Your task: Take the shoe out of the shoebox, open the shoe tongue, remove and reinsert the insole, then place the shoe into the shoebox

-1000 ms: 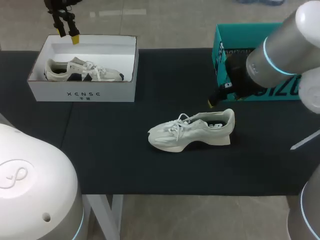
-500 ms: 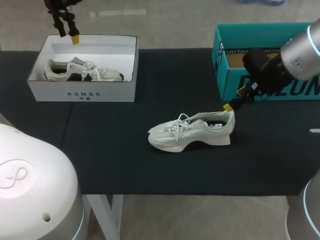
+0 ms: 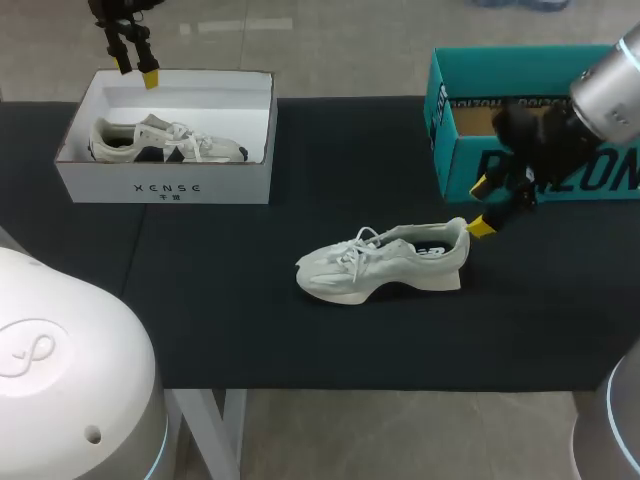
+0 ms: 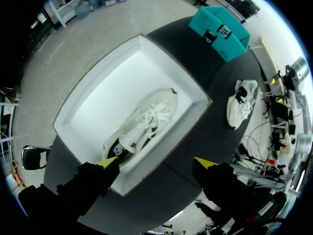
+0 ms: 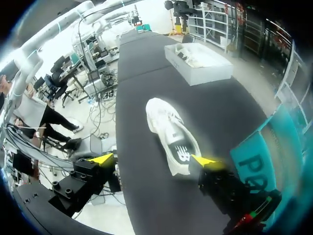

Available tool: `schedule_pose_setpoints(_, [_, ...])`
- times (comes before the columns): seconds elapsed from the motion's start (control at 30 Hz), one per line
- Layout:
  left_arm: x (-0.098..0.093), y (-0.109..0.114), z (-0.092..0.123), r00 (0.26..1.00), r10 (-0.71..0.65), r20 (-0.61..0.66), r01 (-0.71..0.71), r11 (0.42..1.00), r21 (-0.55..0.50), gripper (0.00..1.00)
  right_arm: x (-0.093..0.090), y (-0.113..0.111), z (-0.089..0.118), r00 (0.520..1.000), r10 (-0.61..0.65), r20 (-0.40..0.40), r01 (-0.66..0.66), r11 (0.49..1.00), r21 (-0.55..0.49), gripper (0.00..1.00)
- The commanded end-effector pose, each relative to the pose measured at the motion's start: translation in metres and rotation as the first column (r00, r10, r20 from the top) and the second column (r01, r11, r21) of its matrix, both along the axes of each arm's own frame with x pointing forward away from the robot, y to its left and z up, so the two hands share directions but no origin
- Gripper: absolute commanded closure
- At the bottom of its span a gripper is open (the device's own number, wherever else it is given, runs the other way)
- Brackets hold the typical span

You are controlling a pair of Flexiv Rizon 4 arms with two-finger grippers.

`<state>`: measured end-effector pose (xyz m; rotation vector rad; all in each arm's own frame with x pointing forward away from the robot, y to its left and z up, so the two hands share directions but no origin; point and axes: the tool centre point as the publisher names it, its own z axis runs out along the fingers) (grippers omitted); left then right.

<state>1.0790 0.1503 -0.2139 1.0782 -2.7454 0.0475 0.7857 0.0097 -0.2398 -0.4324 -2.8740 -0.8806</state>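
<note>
2 sneakers in sight. 1 white lace-up sneaker (image 3: 385, 263) lies out on the black table (image 3: 250, 330) near the middle. It stands on its sole, toe to the left and heel to the right, with the dark insole showing through the collar.

Right gripper (image 3: 481, 206) hangs at the heel end, jaws released and holding nothing. 1 yellow tip is just beside the heel; contact can't be made out from the head view. In the right wrist view the sneaker (image 5: 171, 132) lies ahead of the gripper (image 5: 151, 160), within the span of the spread fingers and apart from only the left-hand one.

Teal cardboard box (image 3: 445, 130) sits at the far right, open on top with a brown inside, just behind the right arm. It shows close beside the right gripper (image 5: 264, 156).

White cardboard shoebox (image 3: 165, 185) sits at the far left, lid off. A second pale sneaker with dark patches (image 3: 165, 140) lies inside it, toe to the right.

Left gripper (image 3: 137, 68) hangs over the far rim of the white shoebox, jaws released, nothing in them. Its wrist view looks down into the shoebox (image 4: 171, 142) between the parted fingers (image 4: 155, 162), onto the boxed sneaker (image 4: 142, 122).
</note>
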Motion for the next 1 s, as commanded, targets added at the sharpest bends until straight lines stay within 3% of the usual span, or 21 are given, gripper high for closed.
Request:
schedule_pose_setpoints(0.03, [0.001,0.001,0.0,1.0,-0.002,-0.004,0.002,1.0,0.001,0.0,0.0,-0.017,0.008,0.997,0.073,0.038,-0.068,0.991,-0.112,0.0])
schedule_pose_setpoints(0.13, [0.001,0.001,0.0,1.0,-0.002,-0.004,0.002,1.0,0.001,0.0,0.002,-0.025,0.011,0.992,0.116,0.055,-0.105,0.98,-0.169,0.0])
schedule_pose_setpoints(0.23, [0.001,0.001,0.0,1.0,-0.002,-0.004,0.002,1.0,0.001,0.0,0.009,-0.03,0.013,0.985,0.147,0.085,-0.136,0.982,-0.133,0.0])
schedule_pose_setpoints(0.27, [0.001,0.001,0.0,1.0,-0.002,-0.004,0.002,1.0,0.001,0.0,0.013,-0.033,0.01,0.991,0.131,0.041,-0.127,0.988,-0.089,0.0])
schedule_pose_setpoints(0.8, [0.001,0.001,0.0,1.0,-0.002,-0.004,0.002,1.0,0.001,0.0,0.013,-0.033,0.01,0.991,0.131,0.041,-0.127,0.988,-0.089,0.0])
schedule_pose_setpoints(0.9, [0.001,0.001,0.0,1.0,-0.002,-0.004,0.002,1.0,0.001,0.0,0.017,-0.039,-0.005,0.969,0.103,0.223,-0.077,0.989,-0.125,0.0])
schedule_pose_setpoints(1.0, [0.001,0.001,0.0,1.0,-0.002,-0.004,0.002,1.0,0.001,0.0,0.021,-0.048,-0.022,0.941,0.08,0.329,-0.044,0.992,-0.114,0.0])
